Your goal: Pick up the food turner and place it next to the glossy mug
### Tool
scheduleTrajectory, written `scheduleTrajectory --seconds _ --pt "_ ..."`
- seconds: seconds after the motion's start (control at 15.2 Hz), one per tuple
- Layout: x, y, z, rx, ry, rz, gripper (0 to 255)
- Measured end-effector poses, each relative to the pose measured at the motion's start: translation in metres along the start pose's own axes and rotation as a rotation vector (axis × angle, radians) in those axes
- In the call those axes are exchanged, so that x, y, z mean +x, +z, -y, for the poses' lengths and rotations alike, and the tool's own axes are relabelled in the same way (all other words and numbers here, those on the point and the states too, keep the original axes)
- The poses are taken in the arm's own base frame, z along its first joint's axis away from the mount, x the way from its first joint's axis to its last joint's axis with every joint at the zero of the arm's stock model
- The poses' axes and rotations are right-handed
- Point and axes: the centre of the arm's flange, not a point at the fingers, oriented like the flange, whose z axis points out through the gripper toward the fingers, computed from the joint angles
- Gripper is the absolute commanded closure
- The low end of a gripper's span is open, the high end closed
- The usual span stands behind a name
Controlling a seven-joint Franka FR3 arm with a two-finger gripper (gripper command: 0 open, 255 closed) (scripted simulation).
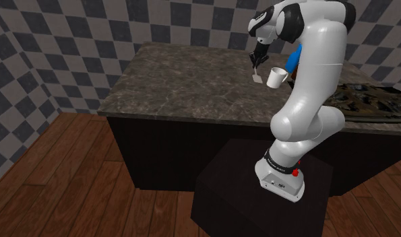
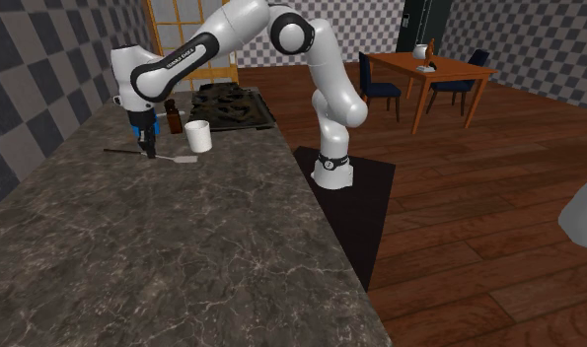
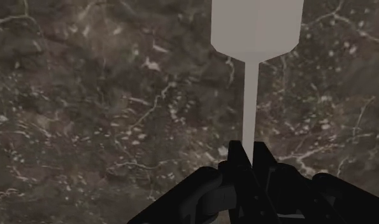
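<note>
You see the black two-finger hand (image 3: 248,151) closed tight on the thin, straight shaft of the pale grey food turner (image 3: 255,25). Its flat, wide blade with cut corners points away from the fingers. Under it lies the dark marble counter (image 3: 86,95), polished, with white veins. Just beside the blade stands the smooth white cylindrical mug (image 2: 197,135).

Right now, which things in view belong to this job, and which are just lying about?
Job in hand:
turner, clasped in the gripper
white mug
counter they sit on

Lying about:
brown bottle
cooktop
dining table
chairs
</note>
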Motion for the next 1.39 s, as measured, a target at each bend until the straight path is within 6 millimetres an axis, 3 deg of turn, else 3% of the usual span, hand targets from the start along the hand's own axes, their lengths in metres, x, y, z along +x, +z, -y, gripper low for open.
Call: scheduleTrajectory --seconds 0.26,0.59,0.66,1.06,1.39 --pt "-0.001 0.017 -0.002 0.0 0.0 0.0 255" --pt "-0.001 0.02 -0.001 0.0 0.0 0.0 255" --pt "-0.001 0.02 -0.001 0.0 0.0 0.0 0" --pt "-0.001 0.02 -0.001 0.0 0.0 0.0 0" --pt "-0.002 -0.026 -0.002 0.0 0.0 -0.002 0"
